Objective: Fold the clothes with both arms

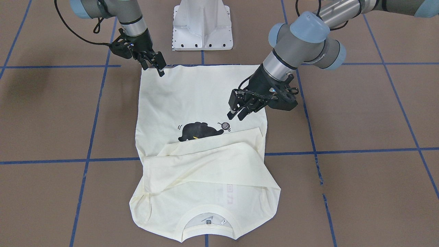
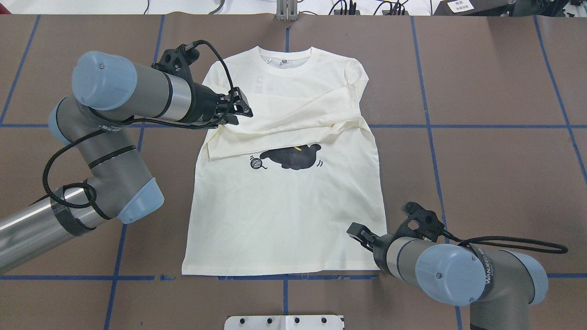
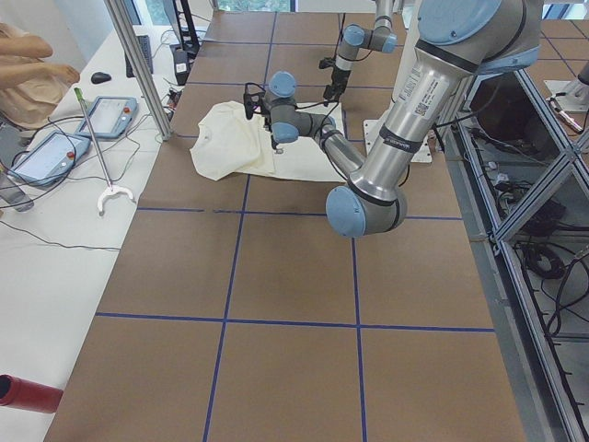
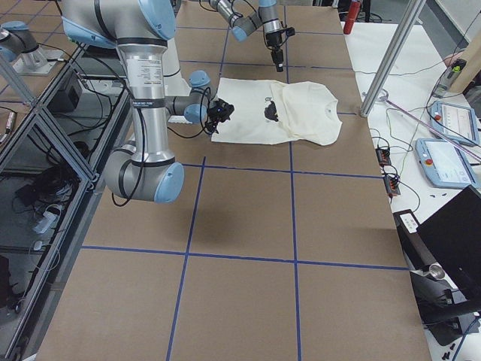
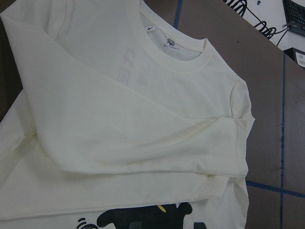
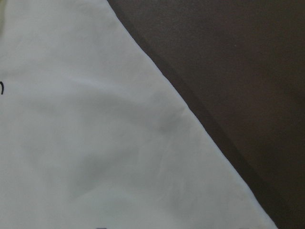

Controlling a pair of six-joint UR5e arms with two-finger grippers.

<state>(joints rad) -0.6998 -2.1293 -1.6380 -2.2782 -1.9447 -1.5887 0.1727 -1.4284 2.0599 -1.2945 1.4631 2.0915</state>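
Observation:
The cream long-sleeved T-shirt (image 2: 284, 211) lies flat and face up, hem toward the robot's base, ribbed collar (image 2: 286, 57) at the far end. Both sleeves (image 2: 293, 114) are folded across the chest and hide most of the faint word. The black cat print with yarn ball (image 2: 293, 158) shows below them. My left gripper (image 2: 243, 110) hovers open and empty over the shirt's left side, near the yarn ball (image 1: 224, 126). My right gripper (image 2: 355, 230) is open and empty at the hem's right corner (image 1: 161, 68). The wrist views show mostly cloth (image 5: 143, 119) and table.
The white pedestal base (image 1: 202, 25) stands just behind the hem. Blue tape lines (image 1: 343, 151) grid the brown table. A side table with tablets (image 3: 110, 115), a metal post (image 3: 138, 64) and an operator are beyond the collar end. A red cylinder (image 3: 23, 394) lies far off.

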